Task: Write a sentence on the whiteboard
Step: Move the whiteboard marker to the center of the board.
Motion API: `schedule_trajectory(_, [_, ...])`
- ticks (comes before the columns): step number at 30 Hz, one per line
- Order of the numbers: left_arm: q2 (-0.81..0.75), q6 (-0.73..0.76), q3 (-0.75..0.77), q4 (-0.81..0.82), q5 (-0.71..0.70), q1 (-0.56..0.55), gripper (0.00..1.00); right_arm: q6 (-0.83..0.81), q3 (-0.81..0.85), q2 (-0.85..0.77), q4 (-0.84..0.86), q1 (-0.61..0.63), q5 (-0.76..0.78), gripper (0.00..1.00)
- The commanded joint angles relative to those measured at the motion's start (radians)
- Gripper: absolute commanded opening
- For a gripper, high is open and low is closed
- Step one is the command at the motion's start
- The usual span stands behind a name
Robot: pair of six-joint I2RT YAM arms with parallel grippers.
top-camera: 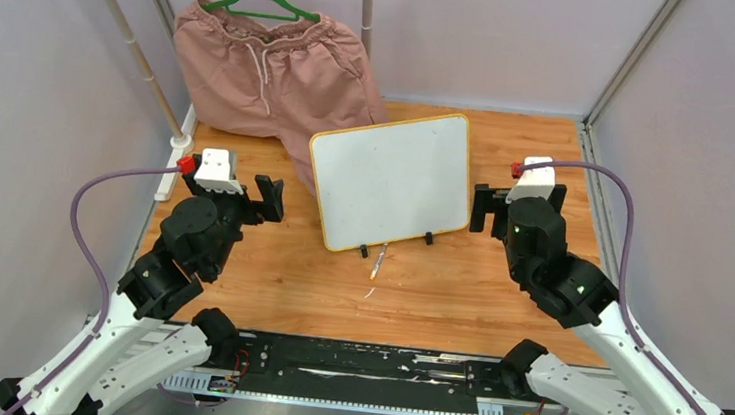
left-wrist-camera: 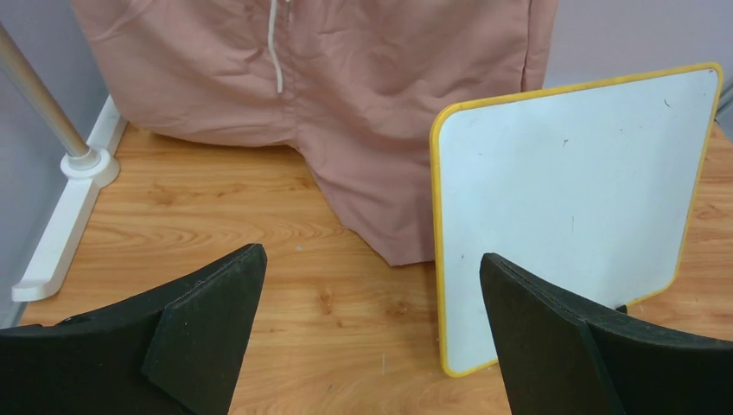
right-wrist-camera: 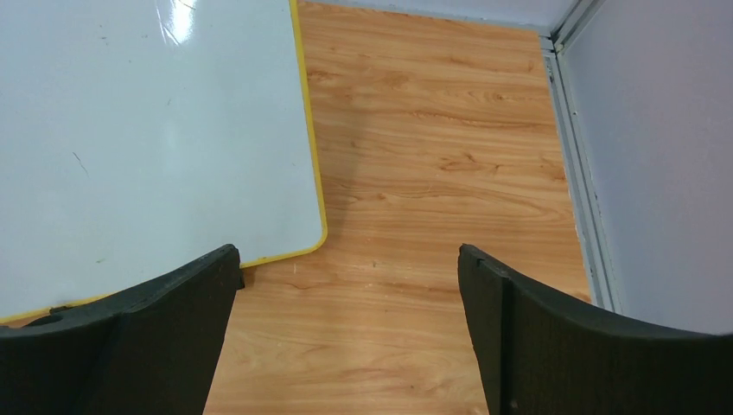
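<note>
Whiteboard (top-camera: 391, 181) propped upright, long axis crosswise, seemingly blank, left gripper (left-wrist-camera: 372, 259) and right gripper (right-wrist-camera: 347, 251) spread

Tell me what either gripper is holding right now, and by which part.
Nothing. The left gripper and right gripper are both open and empty; the pen lies by the whiteboard.

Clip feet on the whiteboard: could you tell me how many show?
2, on the whiteboard's bottom edge: one clip foot toward its left end, the other toward its right. None seems hidden.
</note>
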Motion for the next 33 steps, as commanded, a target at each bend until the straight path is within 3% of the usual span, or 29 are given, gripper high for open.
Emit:
schedule_trajectory(1, [-0.02, 0.004, -0.012, 0.03, -0.043, -0.005, 1.0, -0.001, -0.039, -0.06, 0.09, 0.01, -0.03, 0.98])
schedule_trajectory(6, [-0.043, 0.009, -0.029, 0.047, -0.044, -0.005, 1.0, -0.006, -0.037, -0.081, 0.042, 0.01, -0.188, 0.95])
schedule_trajectory(11, [-0.058, 0.034, -0.057, 0.08, -0.017, -0.005, 1.0, 0.117, -0.06, -0.037, -0.007, 0.023, -0.325, 0.86])
schedule_trajectory(20, [-0.097, 0.056, -0.087, 0.107, -0.003, -0.005, 1.0, 0.4, -0.151, 0.168, 0.05, 0.241, -0.26, 0.8])
schedule_trajectory(28, [-0.1, 0.056, -0.095, 0.111, -0.003, -0.005, 1.0, 0.613, -0.198, 0.376, 0.184, 0.262, -0.353, 0.65])
schedule_trajectory(33, [-0.106, 0.054, -0.097, 0.109, -0.008, -0.005, 1.0, 0.681, -0.179, 0.503, 0.212, 0.283, -0.387, 0.62])
